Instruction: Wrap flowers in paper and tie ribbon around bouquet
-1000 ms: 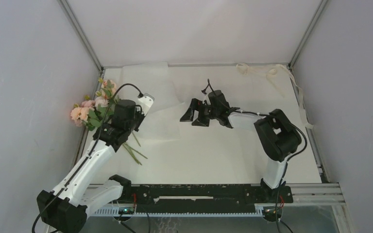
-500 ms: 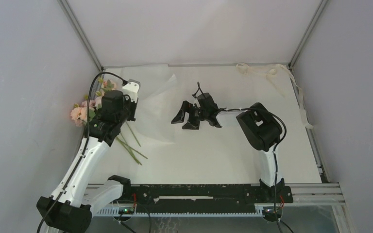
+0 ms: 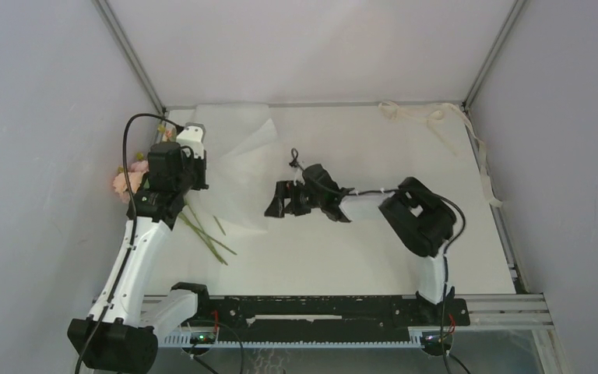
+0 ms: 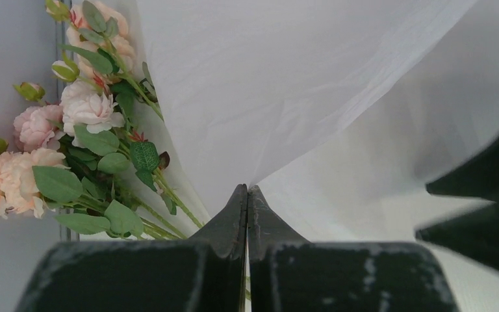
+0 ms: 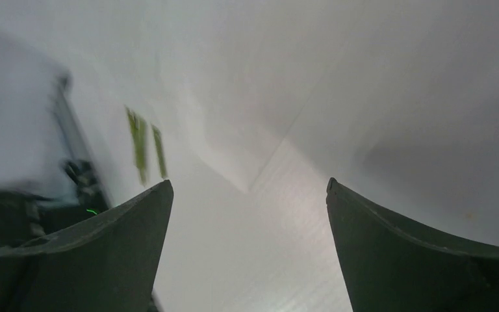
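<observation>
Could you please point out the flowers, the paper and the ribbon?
flowers point(image 4: 89, 109), left wrist view, on a pale pink bloom.
paper point(image 4: 299, 71), left wrist view, on the raised sheet.
ribbon point(image 3: 434, 114), top external view, on its far loop.

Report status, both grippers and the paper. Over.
Left gripper shut on paper, edge raised. Right gripper open, empty. Flowers beside paper, unwrapped. Ribbon far corner; nothing obstructing.

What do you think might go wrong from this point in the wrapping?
The left gripper pinches the thin paper only at its fingertips, so the sheet may slip or tear if pulled. The flowers lie at the sheet's edge; the fold could miss or drag them. The open right gripper near the paper might crumple it.
</observation>
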Robot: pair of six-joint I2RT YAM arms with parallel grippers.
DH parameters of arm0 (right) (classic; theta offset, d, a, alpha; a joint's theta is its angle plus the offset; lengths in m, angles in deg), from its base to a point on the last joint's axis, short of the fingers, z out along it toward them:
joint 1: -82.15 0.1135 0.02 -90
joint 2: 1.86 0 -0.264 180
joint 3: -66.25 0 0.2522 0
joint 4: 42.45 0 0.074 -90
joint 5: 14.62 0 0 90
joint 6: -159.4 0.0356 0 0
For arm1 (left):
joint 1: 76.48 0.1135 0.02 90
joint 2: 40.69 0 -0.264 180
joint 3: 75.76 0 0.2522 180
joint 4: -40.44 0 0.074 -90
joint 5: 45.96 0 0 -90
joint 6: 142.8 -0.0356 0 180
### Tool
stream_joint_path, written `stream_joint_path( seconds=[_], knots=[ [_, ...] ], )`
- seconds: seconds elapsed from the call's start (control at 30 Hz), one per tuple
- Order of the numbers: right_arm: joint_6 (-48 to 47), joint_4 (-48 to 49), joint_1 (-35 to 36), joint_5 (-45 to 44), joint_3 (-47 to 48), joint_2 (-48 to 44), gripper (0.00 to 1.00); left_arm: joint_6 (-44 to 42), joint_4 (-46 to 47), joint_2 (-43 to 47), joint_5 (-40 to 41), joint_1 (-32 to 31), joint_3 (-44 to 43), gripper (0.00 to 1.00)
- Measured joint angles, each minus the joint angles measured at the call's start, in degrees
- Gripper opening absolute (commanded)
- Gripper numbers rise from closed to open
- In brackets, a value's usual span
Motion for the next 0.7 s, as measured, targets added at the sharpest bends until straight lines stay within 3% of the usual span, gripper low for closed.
stream_joint_path(
  seconds=[0.17,0.33,0.6,0.7],
  knots=[
    [-24.57,3.15,13.44,-14.88,-9.29,-12.92,1.00,0.66,0.85,-0.17,-1.66,1.01,0.31,0.00],
    [-45.57,9.18,25.57,-25.44,-5.40,-8.94,1.00,1.27,1.22,-0.59,-2.67,1.07,0.66,0.00],
    [-57.46,4.87,24.13,-36.79,10.10,5.86,1.00,1.51,1.38,-0.61,-3.50,1.27,0.66,0.00],
    [-58.93,3.06,22.80,-39.30,14.19,8.52,0.90,1.53,1.38,-0.61,-3.61,1.42,0.66,0.00]
  ],
)
